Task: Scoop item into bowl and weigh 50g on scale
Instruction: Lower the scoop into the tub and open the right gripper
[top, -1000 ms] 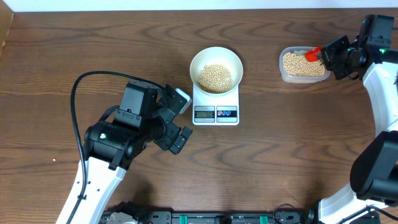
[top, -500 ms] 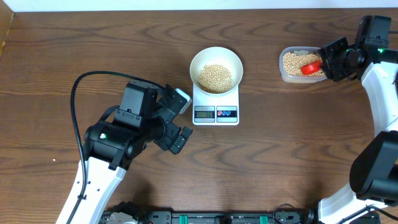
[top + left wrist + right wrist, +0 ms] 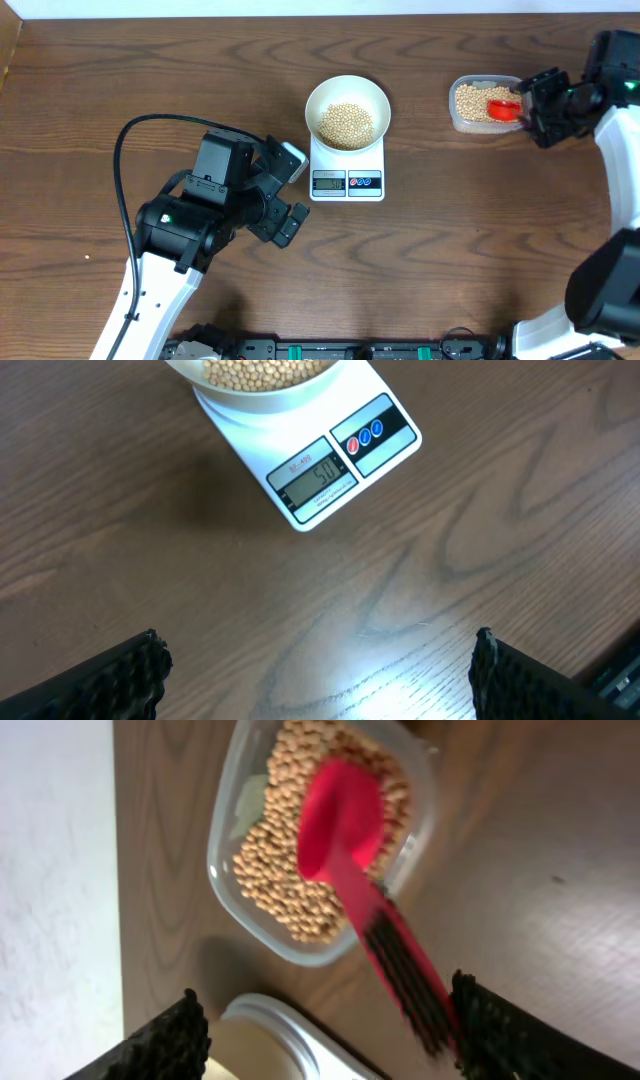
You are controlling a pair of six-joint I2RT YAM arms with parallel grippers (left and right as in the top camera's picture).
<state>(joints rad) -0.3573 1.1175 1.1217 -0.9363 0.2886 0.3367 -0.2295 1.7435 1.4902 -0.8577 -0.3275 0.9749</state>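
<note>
The white bowl (image 3: 313, 100) holds a heap of tan beans (image 3: 346, 124) and stands on the scale (image 3: 347, 181) at the table's middle. The left wrist view shows the scale (image 3: 335, 465) with its display lit, and the bowl (image 3: 260, 395) at the top edge. My left gripper (image 3: 293, 192) hangs open over bare wood left of the scale, its jaws (image 3: 320, 670) empty. At the far right my right gripper (image 3: 535, 105) is open; a red scoop (image 3: 345, 820) lies with its head in the beans (image 3: 270, 870), its handle close beside my right finger.
The clear plastic tub (image 3: 458, 118) of beans sits at the back right, near the table's far edge. In the right wrist view a white round-rimmed object (image 3: 290, 1040) lies just below the tub (image 3: 225, 850). A black cable (image 3: 125, 140) loops left of the left arm.
My right gripper has opened and drawn back to the right. The red scoop has dropped from it and now rests in the tub. The left arm has not moved.
</note>
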